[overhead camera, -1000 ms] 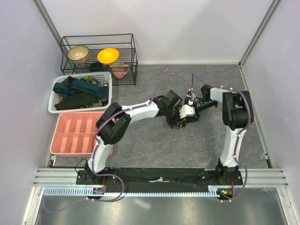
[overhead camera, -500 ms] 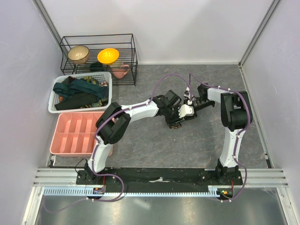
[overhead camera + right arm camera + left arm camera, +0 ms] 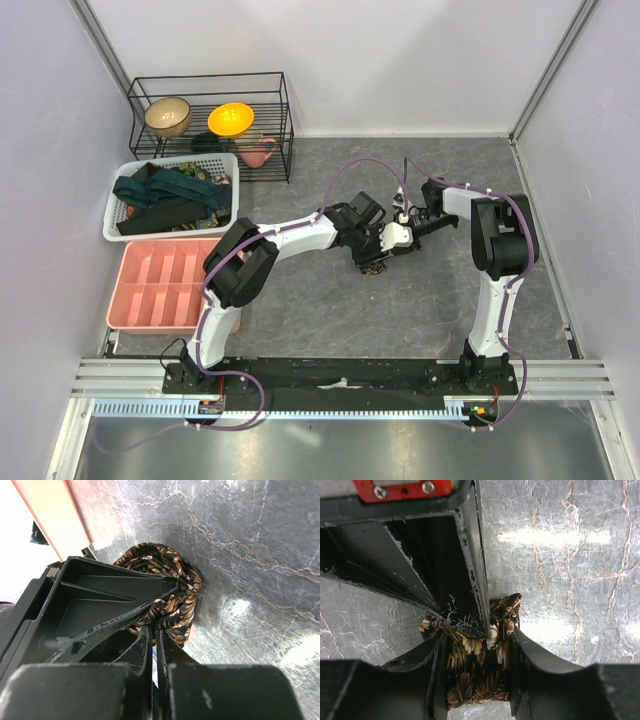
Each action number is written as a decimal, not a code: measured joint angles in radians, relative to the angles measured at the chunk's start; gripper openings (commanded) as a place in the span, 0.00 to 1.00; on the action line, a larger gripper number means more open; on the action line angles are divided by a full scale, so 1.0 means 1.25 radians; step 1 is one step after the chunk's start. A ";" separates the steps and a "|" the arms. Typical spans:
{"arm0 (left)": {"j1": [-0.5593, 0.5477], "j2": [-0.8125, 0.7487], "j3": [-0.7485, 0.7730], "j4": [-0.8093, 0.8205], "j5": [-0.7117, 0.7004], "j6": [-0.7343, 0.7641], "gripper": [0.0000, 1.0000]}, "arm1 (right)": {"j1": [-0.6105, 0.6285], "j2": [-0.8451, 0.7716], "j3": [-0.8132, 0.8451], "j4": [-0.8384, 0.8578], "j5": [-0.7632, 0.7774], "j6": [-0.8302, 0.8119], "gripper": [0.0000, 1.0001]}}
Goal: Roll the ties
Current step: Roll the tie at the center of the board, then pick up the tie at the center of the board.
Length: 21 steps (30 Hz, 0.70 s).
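A brown-and-tan leaf-patterned tie (image 3: 373,266) sits as a tight coil on the grey table, mid-centre. My left gripper (image 3: 370,254) is shut on it, one finger on each side of the coil (image 3: 479,677). My right gripper (image 3: 397,240) comes in from the right and is shut, its tips (image 3: 155,630) pinching the outer fold of the same tie (image 3: 172,580). In the left wrist view the right gripper's black fingers (image 3: 430,560) cover the top of the coil. More dark teal and black ties (image 3: 165,192) lie loose in the white basket.
The white mesh basket (image 3: 112,222) stands at the left, with a pink compartment tray (image 3: 165,285) in front of it. A black wire rack (image 3: 210,115) at the back left holds a tan bowl (image 3: 167,116), a yellow bowl (image 3: 231,119) and a pink cup (image 3: 258,153).
My right gripper has closed from wide open to shut on the tie's fold and shifted slightly left toward the coil. The left gripper keeps its hold and has not moved.
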State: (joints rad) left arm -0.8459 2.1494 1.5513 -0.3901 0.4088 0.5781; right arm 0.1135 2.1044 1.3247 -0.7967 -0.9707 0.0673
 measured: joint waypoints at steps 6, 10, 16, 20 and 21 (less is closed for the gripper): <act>0.005 -0.002 -0.009 0.012 0.017 0.000 0.37 | 0.000 -0.001 0.000 0.003 -0.002 0.005 0.00; 0.009 -0.010 -0.029 0.037 0.026 0.000 0.56 | 0.001 -0.002 -0.002 0.005 -0.003 0.010 0.00; 0.025 -0.030 -0.078 0.092 0.061 -0.006 0.80 | 0.002 -0.005 -0.010 0.016 -0.005 0.013 0.00; 0.033 -0.045 -0.107 0.112 0.092 -0.018 1.00 | 0.002 -0.008 -0.012 0.025 -0.004 0.013 0.00; 0.035 -0.049 -0.114 0.116 0.096 -0.022 1.00 | 0.002 -0.008 -0.012 0.027 -0.003 0.013 0.00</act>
State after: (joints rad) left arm -0.8024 2.0876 1.4094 -0.2451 0.5282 0.5510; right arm 0.1165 2.0945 1.3094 -0.7631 -0.9745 0.0830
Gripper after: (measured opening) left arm 0.936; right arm 0.011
